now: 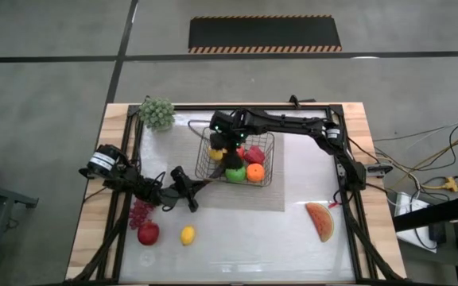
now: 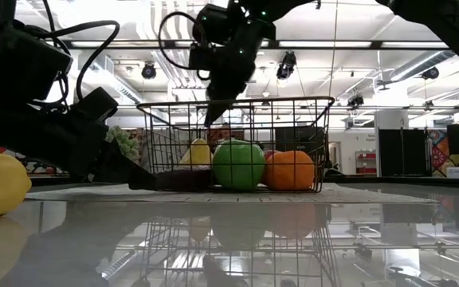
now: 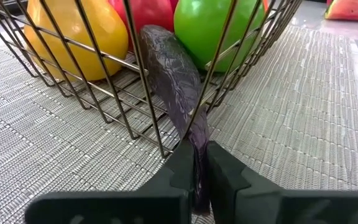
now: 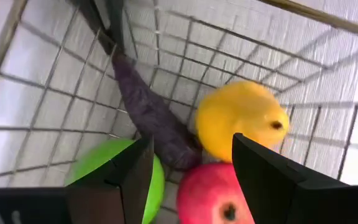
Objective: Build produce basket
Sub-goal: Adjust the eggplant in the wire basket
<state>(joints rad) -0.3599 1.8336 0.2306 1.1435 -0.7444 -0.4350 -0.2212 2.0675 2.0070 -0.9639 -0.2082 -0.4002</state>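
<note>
The wire basket [image 1: 267, 141] stands on a grey mat and holds a yellow pear [image 4: 241, 121], a red apple [image 4: 213, 196], a green fruit [image 2: 238, 163] and an orange [image 2: 289, 170]. A purple eggplant [image 3: 166, 68] passes through the basket's near-left mesh, its thick end inside among the fruit. My left gripper [image 3: 194, 171] is low at that corner, outside the basket, shut on the eggplant. My right gripper [image 4: 191, 168] hangs open over the basket's left part, holding nothing. Grapes [image 1: 140, 213], another apple [image 1: 148, 233], a lemon [image 1: 187, 235] and a watermelon slice [image 1: 320, 221] lie on the table. My left gripper pinches the eggplant's thin outer end [image 3: 197, 140] between its two fingers. The fingers come nearly level, slanting slightly down, from the table's left and near side, in line with the eggplant. The eggplant's thick end [image 4: 166, 146] rests inside the basket against the fruit.
A pale grey-green bunch [image 1: 157, 113] sits at the mat's far left corner. The table's dark frame rails [image 1: 237, 107] run along its edges. Bare table lies between the mat's near edge and the watermelon slice.
</note>
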